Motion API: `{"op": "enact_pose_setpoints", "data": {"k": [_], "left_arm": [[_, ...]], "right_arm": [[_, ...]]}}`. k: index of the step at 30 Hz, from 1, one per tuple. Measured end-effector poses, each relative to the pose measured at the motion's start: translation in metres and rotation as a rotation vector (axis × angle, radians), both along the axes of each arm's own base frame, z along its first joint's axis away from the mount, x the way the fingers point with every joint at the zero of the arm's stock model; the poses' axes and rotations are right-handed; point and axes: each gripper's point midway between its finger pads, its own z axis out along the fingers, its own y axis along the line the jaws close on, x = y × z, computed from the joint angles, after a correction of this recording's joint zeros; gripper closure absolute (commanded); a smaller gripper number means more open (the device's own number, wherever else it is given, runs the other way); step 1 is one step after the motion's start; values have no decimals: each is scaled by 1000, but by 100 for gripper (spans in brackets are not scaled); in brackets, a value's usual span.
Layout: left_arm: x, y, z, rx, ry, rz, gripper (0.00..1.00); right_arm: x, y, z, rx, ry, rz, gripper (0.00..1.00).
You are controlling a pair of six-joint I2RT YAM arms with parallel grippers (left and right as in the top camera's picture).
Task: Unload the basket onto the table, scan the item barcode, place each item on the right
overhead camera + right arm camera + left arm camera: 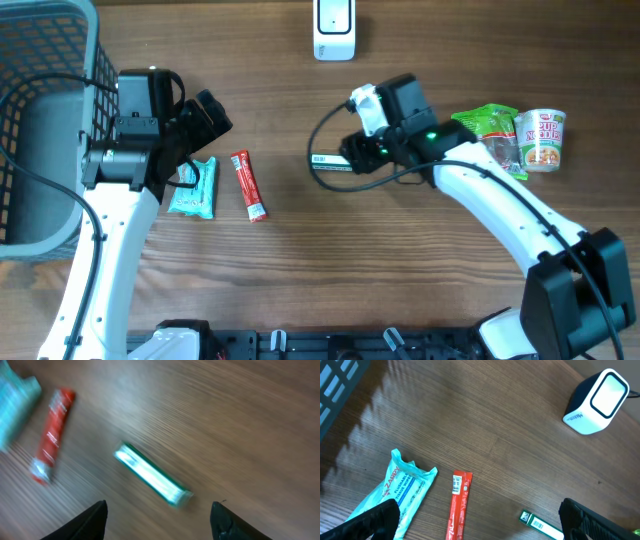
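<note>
My right claw (160,520) stands open, the two fingers well apart, and it holds nothing. The green box (152,476) lies flat on the table under it, well below my fingertips and not yet between them. In the overhead view it is near the middle of the table, below the scanner (334,28) and well apart from it. My left claw (480,525) is wide open too and empty, above the teal packet (193,187) and the red stick (249,185).

I judge the box to be light and stiff, a slim long carton that keeps its shape when I press it. Its skin looks smooth, maybe a little slippery, so it can turn in a weak grip. I would take it across the narrow width, near the middle of its length. The left wrist view shows a white label, I think the barcode, at one end. My fingers must not cover that end, so that the scanner can see it.
</note>
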Motion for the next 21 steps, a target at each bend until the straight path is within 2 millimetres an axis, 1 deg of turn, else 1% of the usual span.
{"op": "enact_pose_setpoints", "data": {"k": [1, 3, 7, 10, 16, 21], "left_arm": [[0, 0, 0, 0, 0, 0, 0], [0, 0, 0, 0, 0, 0, 0], [0, 0, 0, 0, 0, 0, 0], [0, 0, 0, 0, 0, 0, 0], [0, 0, 0, 0, 0, 0, 0], [0, 0, 0, 0, 0, 0, 0]], "right_arm": [[0, -5, -4, -35, -20, 53, 33], [0, -5, -13, -83, -68, 177, 34], [-5, 5, -37, -121, -126, 403, 32], [-5, 14, -50, -113, -157, 501, 29], [-4, 23, -56, -90, -196, 587, 28], [-7, 24, -73, -99, -173, 631, 29]]}}
